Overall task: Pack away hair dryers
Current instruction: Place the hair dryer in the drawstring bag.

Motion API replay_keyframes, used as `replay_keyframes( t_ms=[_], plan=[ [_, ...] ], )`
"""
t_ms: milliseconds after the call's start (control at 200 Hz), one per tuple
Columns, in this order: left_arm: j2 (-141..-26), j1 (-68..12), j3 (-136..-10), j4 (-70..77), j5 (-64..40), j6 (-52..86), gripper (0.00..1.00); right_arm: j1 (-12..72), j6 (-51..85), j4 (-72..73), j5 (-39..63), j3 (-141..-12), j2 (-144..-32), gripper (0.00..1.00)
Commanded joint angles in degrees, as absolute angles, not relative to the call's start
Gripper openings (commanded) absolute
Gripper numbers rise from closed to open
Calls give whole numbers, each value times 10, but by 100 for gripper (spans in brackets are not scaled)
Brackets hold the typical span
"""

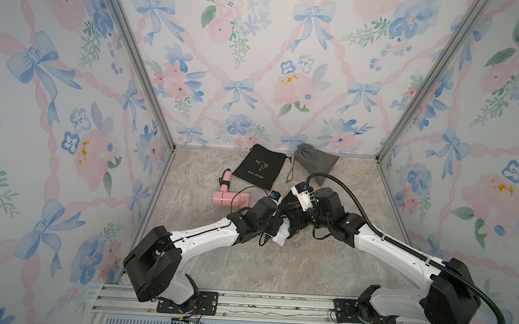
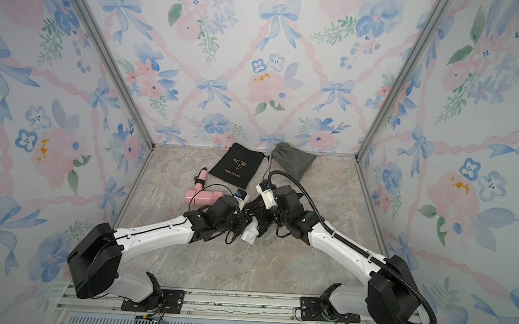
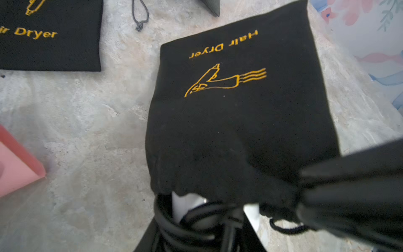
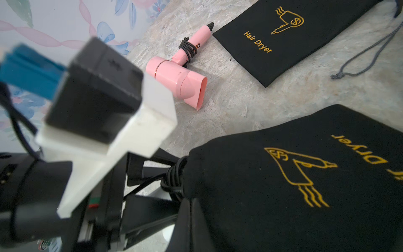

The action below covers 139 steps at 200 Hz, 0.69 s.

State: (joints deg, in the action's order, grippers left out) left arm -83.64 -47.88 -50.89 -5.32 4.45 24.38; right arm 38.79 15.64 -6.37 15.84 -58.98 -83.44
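Black cloth drawstring pouch at mid-table sags limp where the right gripper pinches its mouth tight, while the left gripper, narrowed on the cord-wrapped handle, holds the seemingly light, rigid, slippery white plastic hair dryer partly inside.

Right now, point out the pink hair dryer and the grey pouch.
pink hair dryer (image 1: 232,199): in a top view, on its barrel.
grey pouch (image 1: 314,162): in a top view, on its cloth middle.
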Motion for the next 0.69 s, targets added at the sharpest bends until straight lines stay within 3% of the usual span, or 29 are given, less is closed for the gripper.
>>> replay_keyframes(
  t_ms=[0,240,690],
  plan=[
    [-825,-457,-534,-26,38,237,22,392,156,-59,177,-577,-832,0],
    [-802,-416,-541,-25,20,243,23,395,160,-47,198,-572,-836,0],
    [-839,-423,-550,-11,-34,255,26,395,157,-40,228,-600,-867,0]
  ],
)
